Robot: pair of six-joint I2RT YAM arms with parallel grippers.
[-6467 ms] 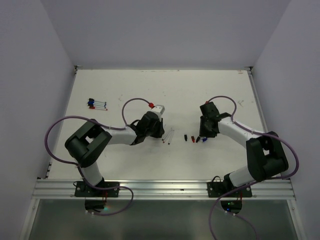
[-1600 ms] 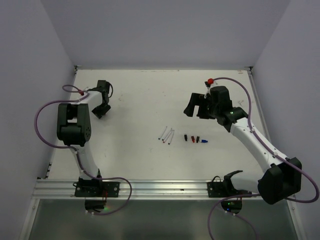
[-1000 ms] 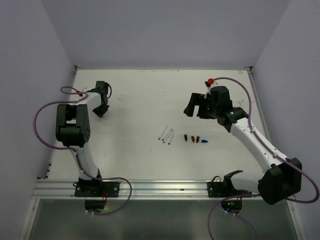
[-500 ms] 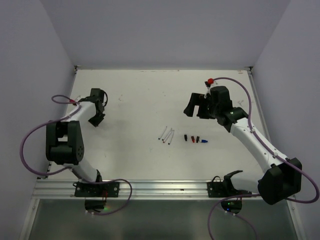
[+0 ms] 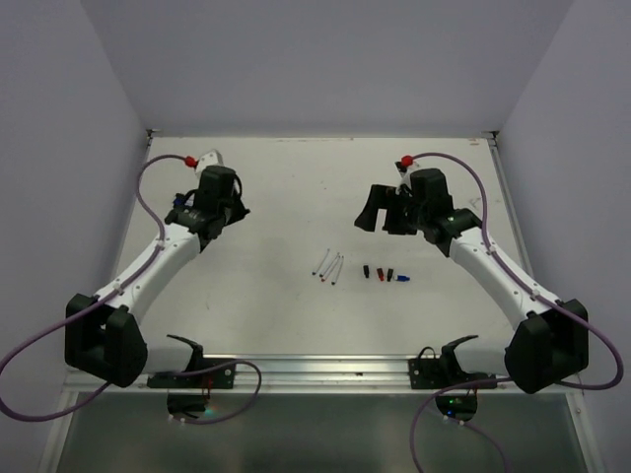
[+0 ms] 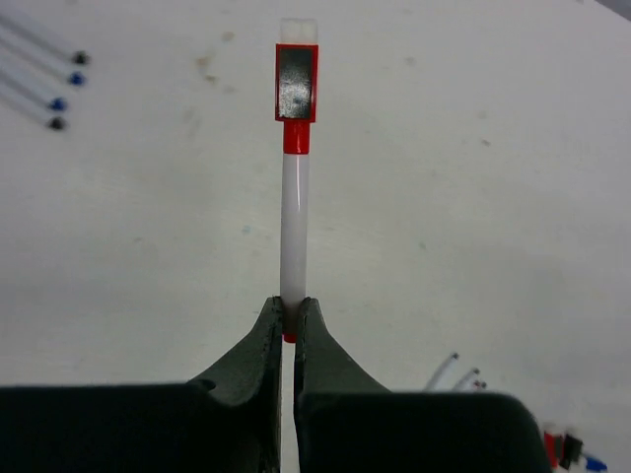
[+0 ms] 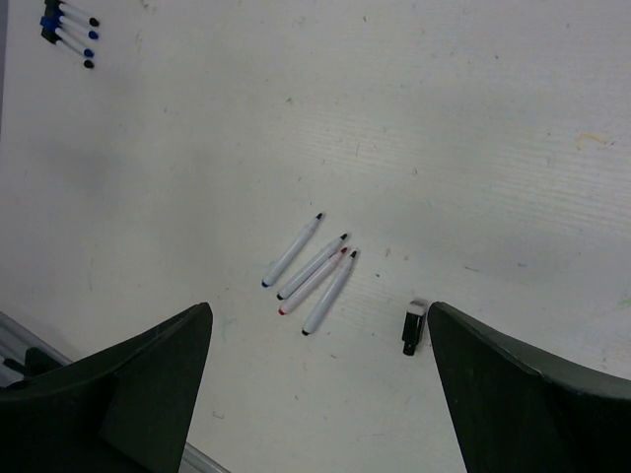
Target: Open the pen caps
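Pinching a white pen (image 6: 293, 227), red cap (image 6: 297, 84) on, in the left gripper (image 6: 289, 313). Hovering with the right gripper (image 7: 315, 325) spread wide near uncapped pens (image 7: 314, 274) mid-counter (image 5: 296, 177).

The lower end of the pen (image 6: 292, 227) vanishes inside the pinch of the left tool (image 6: 289, 313). At 10 o'clock in that wrist view the capped pens (image 6: 44, 84) run off the edge. At 5 o'clock the caps (image 6: 569, 448) sit half behind the tool, blurred. From above I can't pick out the held pen.
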